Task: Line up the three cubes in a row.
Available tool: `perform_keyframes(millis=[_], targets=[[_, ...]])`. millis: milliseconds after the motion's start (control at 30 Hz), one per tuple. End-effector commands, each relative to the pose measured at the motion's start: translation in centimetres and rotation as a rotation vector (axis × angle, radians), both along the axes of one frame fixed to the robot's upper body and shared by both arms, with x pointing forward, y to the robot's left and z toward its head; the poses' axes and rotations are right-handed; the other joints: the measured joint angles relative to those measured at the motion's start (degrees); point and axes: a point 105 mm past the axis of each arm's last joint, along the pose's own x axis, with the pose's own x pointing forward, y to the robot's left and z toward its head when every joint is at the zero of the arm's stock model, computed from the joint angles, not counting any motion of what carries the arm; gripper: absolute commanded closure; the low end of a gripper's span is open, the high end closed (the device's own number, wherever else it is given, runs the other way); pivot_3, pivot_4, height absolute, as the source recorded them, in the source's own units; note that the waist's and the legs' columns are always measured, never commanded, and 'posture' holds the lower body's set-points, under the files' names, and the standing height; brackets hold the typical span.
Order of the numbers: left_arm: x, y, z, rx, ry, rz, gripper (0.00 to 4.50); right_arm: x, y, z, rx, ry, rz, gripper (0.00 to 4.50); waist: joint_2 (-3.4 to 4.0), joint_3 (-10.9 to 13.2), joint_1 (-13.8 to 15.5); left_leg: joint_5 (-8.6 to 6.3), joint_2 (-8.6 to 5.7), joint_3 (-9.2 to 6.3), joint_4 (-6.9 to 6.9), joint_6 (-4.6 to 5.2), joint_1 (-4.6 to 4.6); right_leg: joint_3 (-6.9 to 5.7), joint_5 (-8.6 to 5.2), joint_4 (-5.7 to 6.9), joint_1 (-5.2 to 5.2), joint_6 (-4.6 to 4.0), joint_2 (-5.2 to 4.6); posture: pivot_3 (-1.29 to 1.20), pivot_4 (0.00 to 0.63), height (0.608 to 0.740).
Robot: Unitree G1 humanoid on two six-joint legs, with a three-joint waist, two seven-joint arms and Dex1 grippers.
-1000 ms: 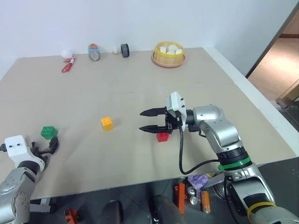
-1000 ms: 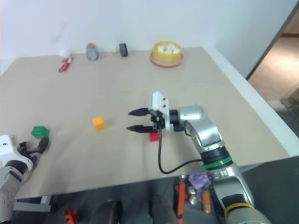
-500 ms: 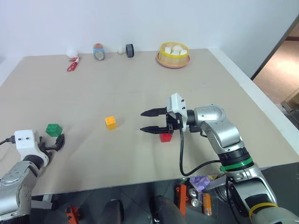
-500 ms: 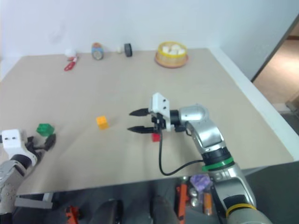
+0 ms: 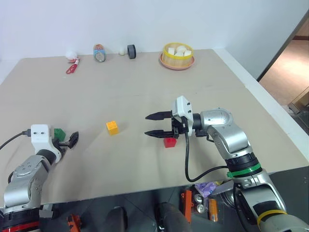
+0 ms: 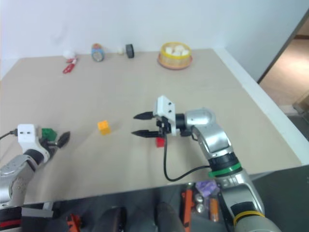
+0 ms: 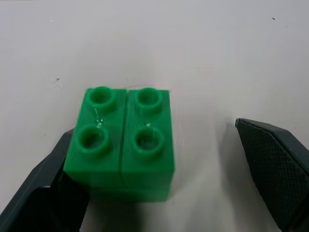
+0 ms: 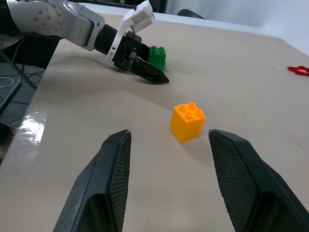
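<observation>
Moved since a second ago: left gripper has come in around the green cube, which earlier lay just ahead of its tips; camera view has also shifted a little.
Left jaws: spread, one finger touching the cube's side, the other finger standing apart from it; nothing is pinched yet.
Green cube: near edge of the table on the robot's left, studs up, flat on the surface.
Red cube: near the middle, just under and behind the right gripper, resting on the table.
Right jaws: spread and empty, pointing across toward the yellow cube, hovering clear of the surface; it has kept its place.
Yellow cube: between the other two, a little farther back than either, well apart from the green one.
Progress: early, by my reading. No cube is lifted and the three are scattered, roughly in a loose arc, not a row.
Left to do: close on the green cube, bring it nearer the yellow, then align the red.
Far edge: basket of white lumps, scissors and small odds, not part of the job.
</observation>
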Motion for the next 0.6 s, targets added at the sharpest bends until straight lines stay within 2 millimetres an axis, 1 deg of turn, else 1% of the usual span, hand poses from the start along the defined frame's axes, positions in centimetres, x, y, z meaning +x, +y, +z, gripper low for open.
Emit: perform_keyframes(millis=[33,100,333,367,400,433,467,600], targets=[[-0.7,0.2,0.0,-0.003,0.003,0.016,1.19,-0.2,0.0,1.2,0.014,-0.042,0.013,1.71,0.0,0.0,0.0,0.0,0.0,0.0,0.0,0.0,0.0,0.0,0.0,0.0,0.0,0.0,0.0,0.0,0.15,0.74],[-1.1,0.3,-0.2,-0.006,0.009,0.028,1.84,-0.1,0.0,1.2,0.013,-0.04,0.012,1.71,0.0,0.0,0.0,0.0,0.0,0.03,0.0,0.0,0.0,0.02,0.0,0.0,0.0,-0.01,-0.01,0.0,0.15,0.74],[-1.9,0.7,-0.3,-0.005,0.02,0.056,1.84,0.2,0.2,1.1,0.007,-0.043,0.017,1.71,0.0,0.0,-0.08,0.0,0.0,0.16,0.0,0.0,0.05,0.1,-0.1,-0.04,0.0,-0.16,-0.02,0.0,0.15,0.74],[-2.0,0.5,-0.3,-0.011,0.015,0.048,2.36,0.2,0.3,1.1,0.007,-0.043,0.019,1.71,0.0,0.0,-0.09,0.0,0.0,0.16,0.0,0.0,0.05,0.1,-0.1,-0.04,0.0,-0.16,-0.01,0.0,0.15,0.74],[-2.0,0.4,-0.2,-0.011,0.006,0.04,2.61,0.2,0.3,1.2,0.007,-0.043,0.021,1.71,0.0,0.0,-0.09,0.0,0.04,0.17,0.0,0.0,0.06,0.09,-0.1,-0.03,-0.01,-0.16,0.01,0.0,0.15,0.74],[-2.0,0.2,-0.1,-0.012,0.0,0.034,2.95,0.3,0.3,1.2,0.007,-0.045,0.023,1.71,0.0,0.0,-0.08,0.0,0.05,0.17,0.0,0.0,0.06,0.09,-0.1,-0.03,-0.01,-0.16,0.01,0.0,0.15,0.74],[-2.0,0.1,0.0,-0.019,-0.007,0.03,3.16,0.3,0.4,1.2,0.007,-0.046,0.023,1.71,0.0,0.0,-0.08,-0.01,0.05,0.16,0.0,0.0,0.06,0.08,-0.1,-0.03,0.0,-0.16,0.01,0.0,0.15,0.74],[-1.8,0.0,0.4,-0.02,-0.021,0.033,3.16,0.4,0.4,1.2,0.006,-0.048,0.023,1.71,0.0,0.0,-0.04,-0.01,0.01,0.17,0.0,-0.01,0.04,0.1,-0.1,-0.04,0.0,-0.16,-0.02,0.0,0.15,0.74]])
